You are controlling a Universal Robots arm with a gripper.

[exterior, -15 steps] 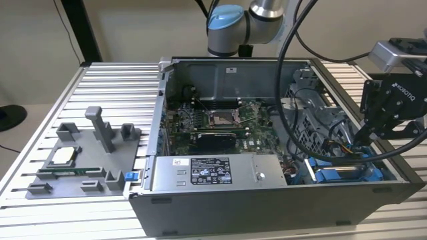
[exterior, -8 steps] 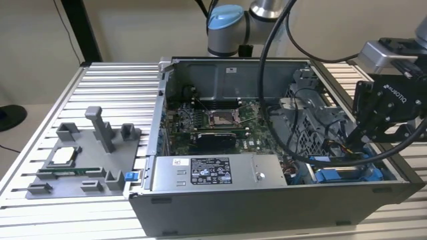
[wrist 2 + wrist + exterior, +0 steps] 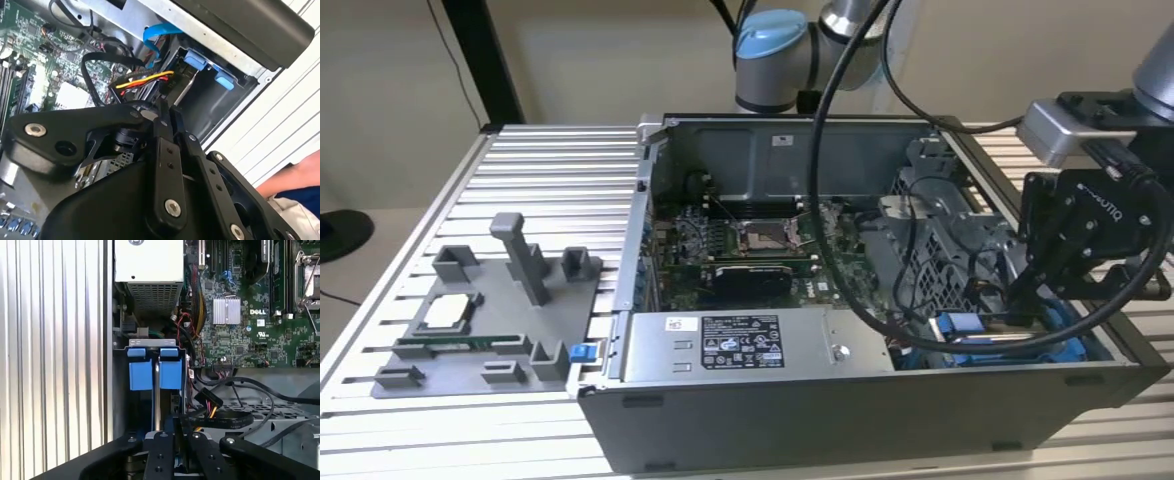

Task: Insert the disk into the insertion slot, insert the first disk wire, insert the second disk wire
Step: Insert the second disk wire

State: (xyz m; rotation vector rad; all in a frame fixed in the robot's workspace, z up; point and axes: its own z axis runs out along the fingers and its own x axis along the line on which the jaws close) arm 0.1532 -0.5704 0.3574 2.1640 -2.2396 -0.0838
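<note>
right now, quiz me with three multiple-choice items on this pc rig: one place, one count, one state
1. In the exterior view, where is the gripper?
A. Over the grey fixture at that view's left
B. Over the computer case's end at that view's right
C. Beyond the table

2. How many bright blue tabs sit side by side in the first wrist view?
A. One
B. Two
C. Four

3. What state is the computer case in?
A. Open
B. Closed by a panel
C. Upside down

Answers:
1 B: the gripper hangs over the computer case at that end.
2 B: two bright blue tabs stand next to each other.
3 A: the motherboard lies exposed.
</note>
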